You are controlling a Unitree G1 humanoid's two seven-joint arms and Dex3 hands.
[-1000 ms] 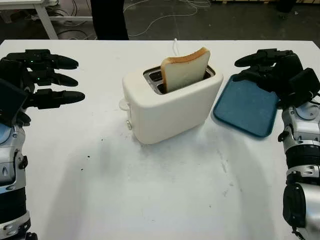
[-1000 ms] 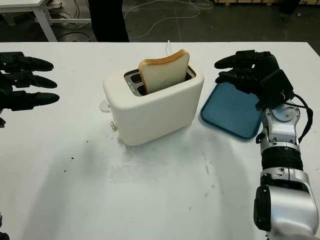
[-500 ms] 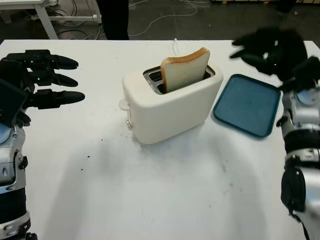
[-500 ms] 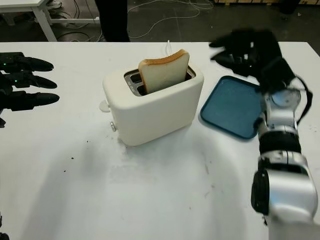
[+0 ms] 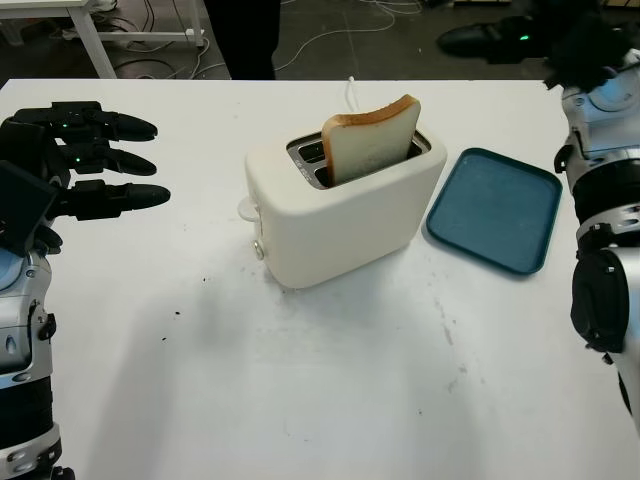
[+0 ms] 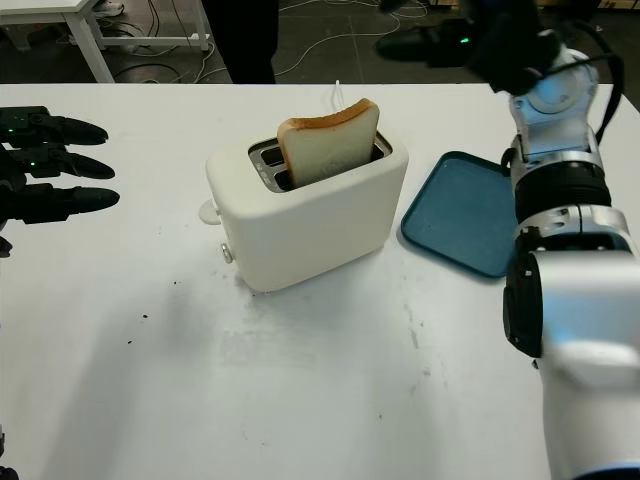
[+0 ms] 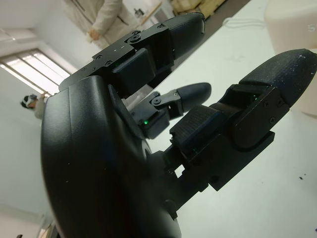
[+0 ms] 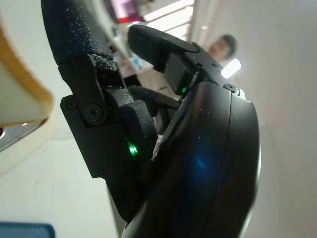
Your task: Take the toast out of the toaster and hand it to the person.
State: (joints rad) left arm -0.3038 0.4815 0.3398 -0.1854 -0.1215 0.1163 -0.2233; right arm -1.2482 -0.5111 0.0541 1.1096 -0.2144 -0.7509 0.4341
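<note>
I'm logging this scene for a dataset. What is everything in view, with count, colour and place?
toaster: one, cream white, middle of the table
toast: one slice, pale with a brown crust, standing up out of the toaster's slot
tray: one, dark blue, flat on the table beside the toaster on the robot's right
cord: one, white, running from behind the toaster toward the far edge
table: one, white, with a few dark crumbs
person: one, dark trousers, standing beyond the far edge of the table
left hand: one, black, open, above the table's left side
right hand: one, black, open, raised above the far right edge of the table
</note>
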